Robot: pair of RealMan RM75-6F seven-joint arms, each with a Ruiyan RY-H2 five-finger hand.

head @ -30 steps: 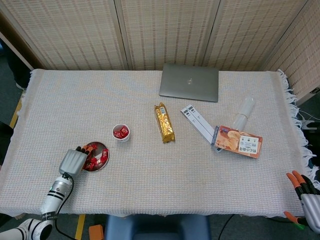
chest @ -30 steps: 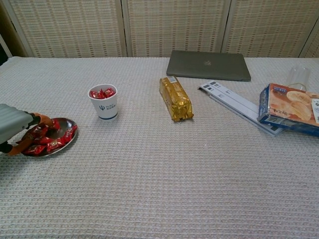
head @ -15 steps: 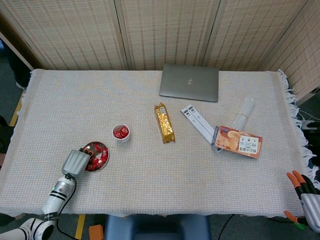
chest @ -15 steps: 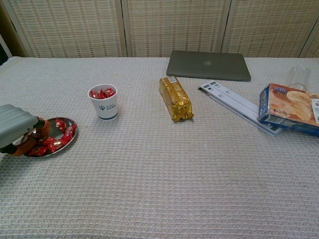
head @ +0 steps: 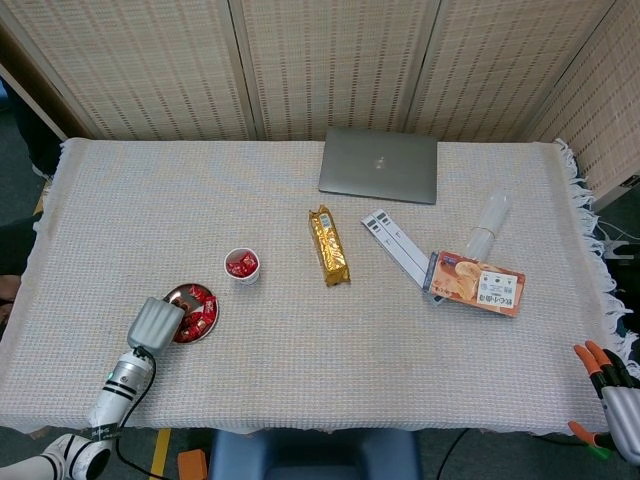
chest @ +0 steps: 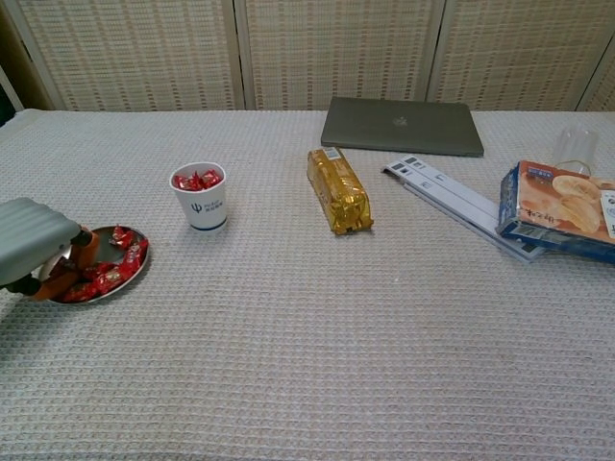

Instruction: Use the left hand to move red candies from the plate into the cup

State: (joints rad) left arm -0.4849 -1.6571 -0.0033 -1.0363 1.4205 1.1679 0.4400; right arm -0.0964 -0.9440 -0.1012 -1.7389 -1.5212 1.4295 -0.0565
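Observation:
A small metal plate [head: 186, 290] [chest: 137, 271] of red candies [head: 204, 309] [chest: 115, 270] lies near the table's front left. Behind and to its right stands a white paper cup [head: 242, 266] [chest: 201, 197] holding several red candies. My left hand [head: 153, 322] [chest: 34, 252] lies over the plate's left side. Its fingers are curled down into the pile, closed around a red candy, and its grey back hides most of the grip. My right hand [head: 612, 393] hangs off the table's front right corner with its fingers apart, holding nothing.
A gold snack pack [head: 328, 246] [chest: 338, 189] lies mid-table, right of the cup. A closed laptop [head: 379, 165] sits at the back. To the right are a white strip box [head: 399, 245], a biscuit box [head: 477, 282] and a clear bottle [head: 488, 223].
The left hand's fingers, spread over the candies a second ago, have curled in under the hand. The hand has shifted slightly toward the plate's middle. The right hand has not moved.

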